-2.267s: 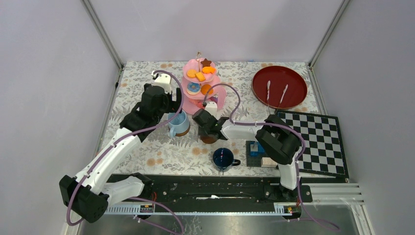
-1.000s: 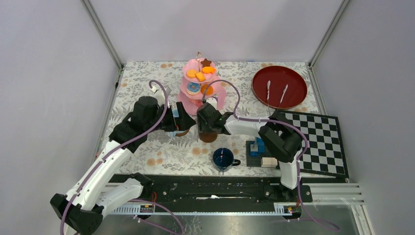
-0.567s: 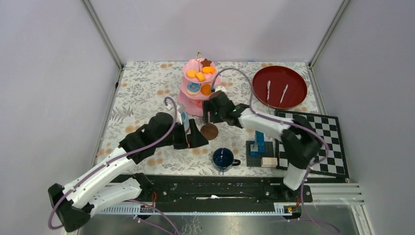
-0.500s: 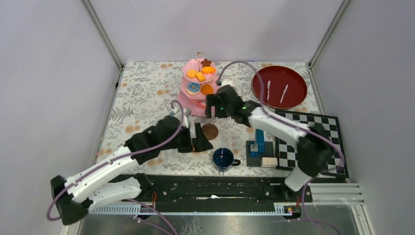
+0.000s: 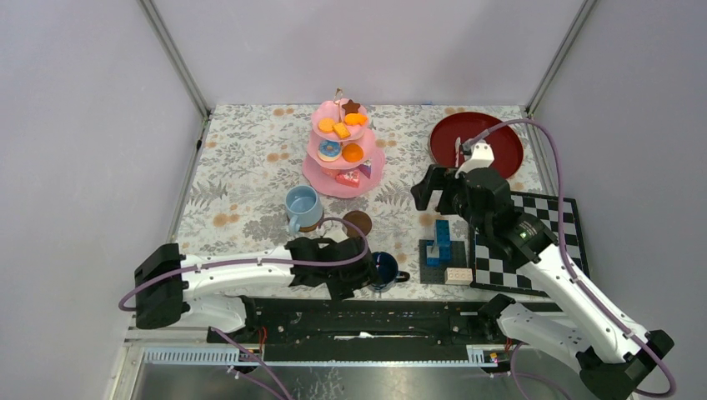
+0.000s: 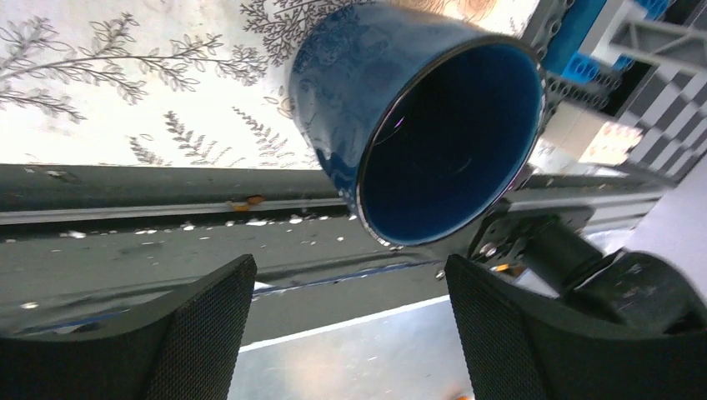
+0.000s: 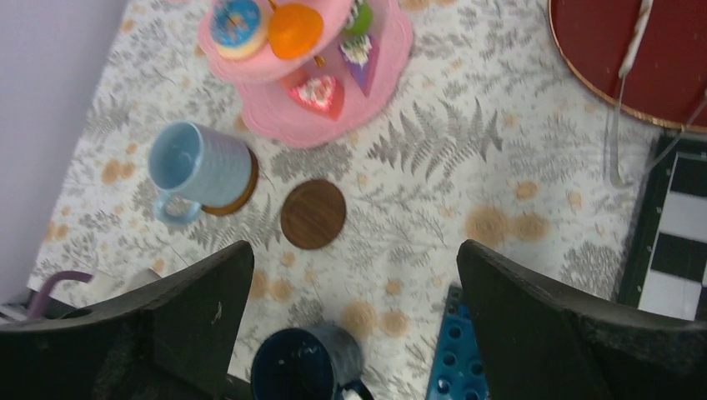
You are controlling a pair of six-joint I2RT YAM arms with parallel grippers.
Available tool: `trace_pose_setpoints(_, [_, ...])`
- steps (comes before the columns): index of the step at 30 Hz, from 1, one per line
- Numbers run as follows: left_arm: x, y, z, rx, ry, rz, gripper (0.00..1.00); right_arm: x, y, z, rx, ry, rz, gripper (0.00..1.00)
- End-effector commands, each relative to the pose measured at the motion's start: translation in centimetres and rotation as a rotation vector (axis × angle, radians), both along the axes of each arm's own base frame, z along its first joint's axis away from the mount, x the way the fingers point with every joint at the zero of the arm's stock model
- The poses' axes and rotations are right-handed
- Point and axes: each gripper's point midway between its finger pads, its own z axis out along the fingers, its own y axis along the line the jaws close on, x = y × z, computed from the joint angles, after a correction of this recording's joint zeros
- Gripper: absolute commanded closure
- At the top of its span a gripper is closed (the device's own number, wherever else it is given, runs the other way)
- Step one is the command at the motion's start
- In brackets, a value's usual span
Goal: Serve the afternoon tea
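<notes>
The pink three-tier stand (image 5: 343, 158) (image 7: 275, 117) holds small pastries at the back middle. In front of it, the light-blue mug (image 5: 301, 205) (image 7: 197, 165) sits on a brown saucer. A second brown saucer (image 5: 358, 223) (image 7: 313, 214) lies bare to its right. The dark-blue mug (image 5: 387, 268) (image 6: 433, 125) (image 7: 304, 367) stands near the front edge. My left gripper (image 5: 360, 279) (image 6: 350, 333) is low beside it, open, with the mug just beyond its fingertips. My right gripper (image 5: 425, 198) (image 7: 354, 325) hangs open and empty above the table, right of the bare saucer.
A red tray (image 5: 476, 147) (image 7: 642, 50) with two white sticks sits at the back right. The chequered board (image 5: 542, 242) and a blue block stack (image 5: 439, 246) (image 7: 467, 358) lie under the right arm. The black base rail (image 5: 367, 312) runs along the near edge.
The right gripper opened, left the bare saucer on the table and drew back up to the right. The left arm swung from the light-blue mug down to the dark-blue mug.
</notes>
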Motion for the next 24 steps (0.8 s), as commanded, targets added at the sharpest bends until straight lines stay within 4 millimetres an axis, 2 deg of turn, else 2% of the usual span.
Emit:
trace_pose_setpoints(1, [1.3,-2.5,1.1,-0.109,0.069,0.263,0.14,-1.7,-0.6,-2.0,-0.017,0.064,0.011,0.00])
trace_pose_setpoints(4, [1.2,-2.7,0.5,-0.096,0.120,0.358,0.16,-2.3,-1.2,-1.7,-0.017,0.045,0.011,0.00])
trace_pose_setpoints(8, [0.8,-2.3,-0.4,-0.121,0.197,0.545,0.25,-2.8,-1.7,-1.6,-0.019,0.031,0.013,0.00])
trace_pose_setpoints(11, [1.3,-2.4,-0.5,-0.148,0.194,0.639,0.29,-3.2,-1.8,-1.8,-0.016,0.031,0.023,0.00])
trace_pose_setpoints(20, [2.1,-3.0,-2.7,-0.205,0.237,0.760,0.39,-3.6,-2.3,-2.5,-0.030,0.024,0.026,0.00])
trace_pose_setpoints(24, [2.8,-3.3,-2.8,-0.222,0.211,0.777,0.44,-3.6,-2.3,-2.8,-0.035,0.029,0.022,0.00])
